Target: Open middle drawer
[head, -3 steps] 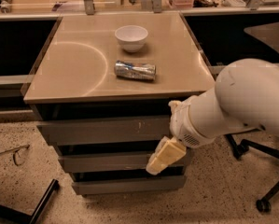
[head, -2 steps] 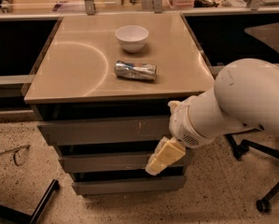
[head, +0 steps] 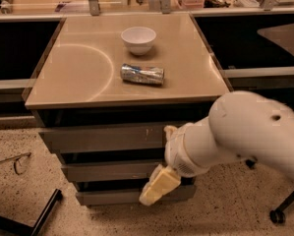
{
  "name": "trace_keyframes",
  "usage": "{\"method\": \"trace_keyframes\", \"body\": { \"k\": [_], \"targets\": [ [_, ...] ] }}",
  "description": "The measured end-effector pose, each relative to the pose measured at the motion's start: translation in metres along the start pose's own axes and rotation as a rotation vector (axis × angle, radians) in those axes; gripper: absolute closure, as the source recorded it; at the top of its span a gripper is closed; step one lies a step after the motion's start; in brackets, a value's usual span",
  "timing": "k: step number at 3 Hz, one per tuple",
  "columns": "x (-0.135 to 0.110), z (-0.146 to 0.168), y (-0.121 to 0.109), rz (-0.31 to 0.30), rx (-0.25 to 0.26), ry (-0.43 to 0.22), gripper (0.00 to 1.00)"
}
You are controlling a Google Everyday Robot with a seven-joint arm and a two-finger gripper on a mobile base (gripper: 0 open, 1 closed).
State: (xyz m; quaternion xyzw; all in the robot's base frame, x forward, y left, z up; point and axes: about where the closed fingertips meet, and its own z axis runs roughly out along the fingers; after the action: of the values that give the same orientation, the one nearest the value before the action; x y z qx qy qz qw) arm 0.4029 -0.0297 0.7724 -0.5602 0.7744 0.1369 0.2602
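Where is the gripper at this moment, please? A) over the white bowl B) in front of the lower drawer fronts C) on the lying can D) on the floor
B: the gripper hangs before the middle drawer and bottom drawer, well under the bowl and can.

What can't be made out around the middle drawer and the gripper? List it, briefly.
- Right end of the middle drawer: camera view, covered by the gripper, which hangs low before it, and by the white arm.
- Whether the gripper touches the drawer front: its contact side faces away.
- Drawer interior: only a dark gap shows under the top drawer.
- Rest of the arm: cut off by the right edge.
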Motion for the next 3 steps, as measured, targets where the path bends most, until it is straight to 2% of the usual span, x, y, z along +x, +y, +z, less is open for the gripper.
{"method": "trace_keyframes", "body": {
  "k": [1,2,3],
  "targets": [
    [0.015,0.05,0.042,0.034,-0.04,-0.069,0.0],
    [0.015,0.049,0.041,0.034,-0.038,-0.068,0.0],
    [0.017,0.071,0.04,0.044,-0.036,-0.082,0.0]
  ]
}}
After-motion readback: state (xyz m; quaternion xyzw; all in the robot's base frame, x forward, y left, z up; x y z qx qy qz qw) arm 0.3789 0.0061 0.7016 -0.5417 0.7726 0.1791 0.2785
